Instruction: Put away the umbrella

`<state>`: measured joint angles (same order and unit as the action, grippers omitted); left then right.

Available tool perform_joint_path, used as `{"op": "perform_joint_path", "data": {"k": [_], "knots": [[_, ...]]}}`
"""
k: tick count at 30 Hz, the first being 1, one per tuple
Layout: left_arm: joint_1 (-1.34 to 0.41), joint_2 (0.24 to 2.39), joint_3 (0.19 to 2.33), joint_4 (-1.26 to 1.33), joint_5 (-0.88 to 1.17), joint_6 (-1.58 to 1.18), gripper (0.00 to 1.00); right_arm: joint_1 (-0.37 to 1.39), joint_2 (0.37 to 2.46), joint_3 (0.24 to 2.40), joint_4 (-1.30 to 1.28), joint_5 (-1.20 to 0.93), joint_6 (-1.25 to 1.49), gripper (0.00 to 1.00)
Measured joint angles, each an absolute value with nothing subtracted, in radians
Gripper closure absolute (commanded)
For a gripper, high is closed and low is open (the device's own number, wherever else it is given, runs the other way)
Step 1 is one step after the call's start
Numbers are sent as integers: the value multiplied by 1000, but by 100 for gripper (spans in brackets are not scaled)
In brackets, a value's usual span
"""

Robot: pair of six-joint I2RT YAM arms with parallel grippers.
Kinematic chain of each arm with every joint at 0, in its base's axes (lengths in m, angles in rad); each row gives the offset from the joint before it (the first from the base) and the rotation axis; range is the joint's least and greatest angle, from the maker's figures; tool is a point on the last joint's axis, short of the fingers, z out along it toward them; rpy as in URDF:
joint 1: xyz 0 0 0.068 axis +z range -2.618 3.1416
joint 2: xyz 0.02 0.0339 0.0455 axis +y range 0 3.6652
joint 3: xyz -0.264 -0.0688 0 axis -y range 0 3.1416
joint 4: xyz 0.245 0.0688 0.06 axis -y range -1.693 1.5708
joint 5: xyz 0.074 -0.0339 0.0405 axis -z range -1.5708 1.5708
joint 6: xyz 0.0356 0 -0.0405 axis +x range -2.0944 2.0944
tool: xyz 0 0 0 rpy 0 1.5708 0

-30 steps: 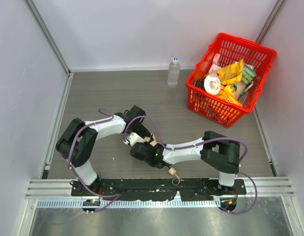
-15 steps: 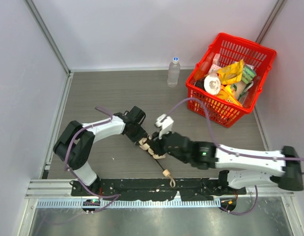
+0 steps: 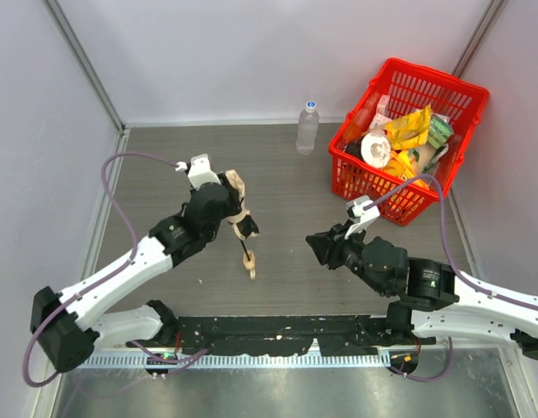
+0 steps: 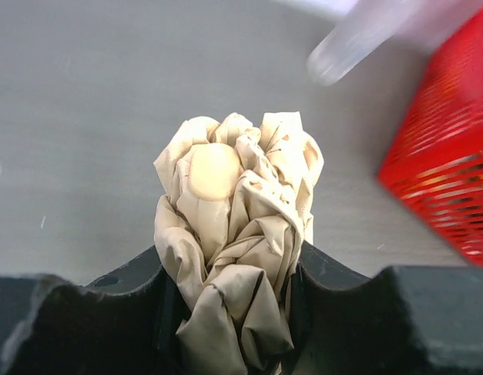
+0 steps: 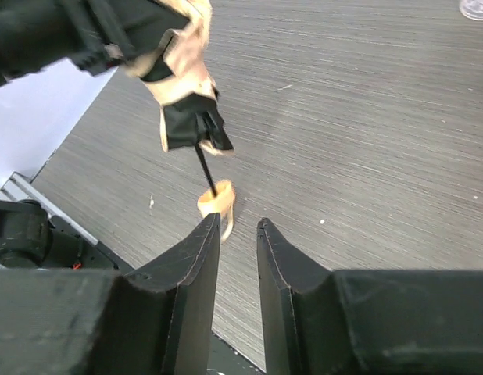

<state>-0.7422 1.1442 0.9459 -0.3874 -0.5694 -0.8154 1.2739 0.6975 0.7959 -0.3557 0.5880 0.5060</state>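
Got the umbrella (image 3: 241, 222) pinched in the left gripper (image 3: 227, 202), left of center over the table (image 3: 164, 165). Clamped right on the bunched cream fabric, w/ folds bulging up btwn the two black fingers (image 4: 85, 320) on the left wrist cam. Hanging tilted from there: fabric end up top, then a black section, thin black shaft, and a beige handle (image 5: 216, 205) w/ loop at the bottom. Can't tell if touching the tabletop or just over it. Collapsed but messy, not neatly wrapped.

Over to the right gripper (image 3: 319, 248): off to the umbrella's right, pointed toward it, no contact. Parted only a little, w/ nothing btwn the tips. On its own cam, lined up w/ the handle showing just past the fingertips.

Also seeing a red basket (image 3: 465, 131) full of misc stuff at the far right corner, and a water bottle (image 3: 307, 128) upright just left of it near the back wall. Both well apart from the umbrella.
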Motion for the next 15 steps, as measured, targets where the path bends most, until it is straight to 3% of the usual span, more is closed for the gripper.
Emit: {"op": "perform_joint_path", "data": {"k": [5, 10, 15], "knots": [[-867, 984, 674, 265, -640, -347, 100, 1272, 656, 788, -409, 630, 516, 69], [-963, 1027, 516, 598, -599, -12, 100, 1272, 648, 785, -436, 652, 525, 69], [-1087, 1050, 313, 894, -626, 125, 100, 1272, 648, 764, -443, 659, 530, 69]]}}
